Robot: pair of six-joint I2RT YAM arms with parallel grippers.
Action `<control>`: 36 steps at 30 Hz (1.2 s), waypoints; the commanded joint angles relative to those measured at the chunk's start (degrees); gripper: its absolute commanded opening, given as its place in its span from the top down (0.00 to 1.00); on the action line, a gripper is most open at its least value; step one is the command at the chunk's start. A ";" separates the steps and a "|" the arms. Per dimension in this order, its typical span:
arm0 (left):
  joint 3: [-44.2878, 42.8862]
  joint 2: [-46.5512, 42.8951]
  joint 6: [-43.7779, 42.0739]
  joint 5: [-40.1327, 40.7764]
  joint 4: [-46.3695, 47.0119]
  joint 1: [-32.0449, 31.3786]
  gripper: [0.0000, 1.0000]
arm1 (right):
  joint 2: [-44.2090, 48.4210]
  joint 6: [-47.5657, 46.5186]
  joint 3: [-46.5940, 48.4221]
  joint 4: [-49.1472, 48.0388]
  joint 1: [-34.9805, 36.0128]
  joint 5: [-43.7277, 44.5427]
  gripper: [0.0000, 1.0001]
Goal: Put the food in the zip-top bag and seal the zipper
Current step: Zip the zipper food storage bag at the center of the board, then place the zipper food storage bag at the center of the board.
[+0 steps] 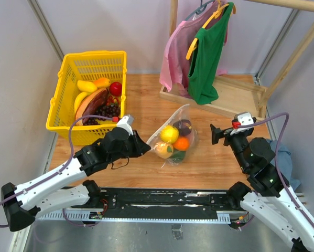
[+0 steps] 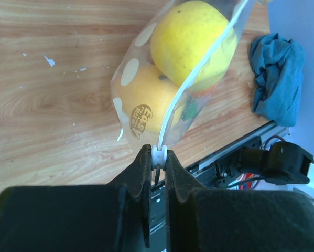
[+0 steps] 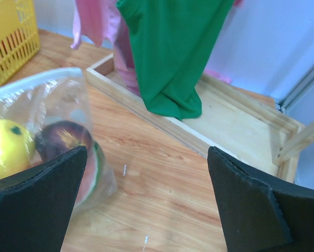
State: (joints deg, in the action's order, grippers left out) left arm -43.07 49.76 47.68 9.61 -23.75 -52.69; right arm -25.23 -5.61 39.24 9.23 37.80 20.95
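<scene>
Left tool (image 2: 157,155) tight on zipper (image 2: 199,68); right tool (image 3: 146,152) agape, watermelon (image 3: 94,178) partly behind it.

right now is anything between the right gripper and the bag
Nothing visible. Only bare table lies between the open right gripper and the zip-top bag. The left gripper pinches one end of the zipper.

Bare tabletop (image 1: 209,165) is left between bag (image 1: 179,113) and right claw (image 1: 216,134) — far side is hemmed by yellow basket (image 1: 67,113) and wooden tray (image 1: 235,95).
</scene>
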 commanded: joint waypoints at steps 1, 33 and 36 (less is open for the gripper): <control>2.56 -3.26 4.81 0.28 -0.82 0.16 0.96 | 0.55 1.84 1.80 4.96 -0.76 6.25 0.02; -13.93 -12.91 -27.19 33.75 2.26 0.34 0.01 | 9.19 3.01 4.31 10.74 -0.71 18.23 0.02; -13.16 -11.79 -30.61 33.90 6.81 2.66 0.01 | 9.34 2.54 3.82 10.45 -0.76 18.60 0.02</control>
State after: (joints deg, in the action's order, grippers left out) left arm -57.04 36.84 24.25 38.20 -24.62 -52.42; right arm -16.69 -1.56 42.61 20.47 37.80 37.74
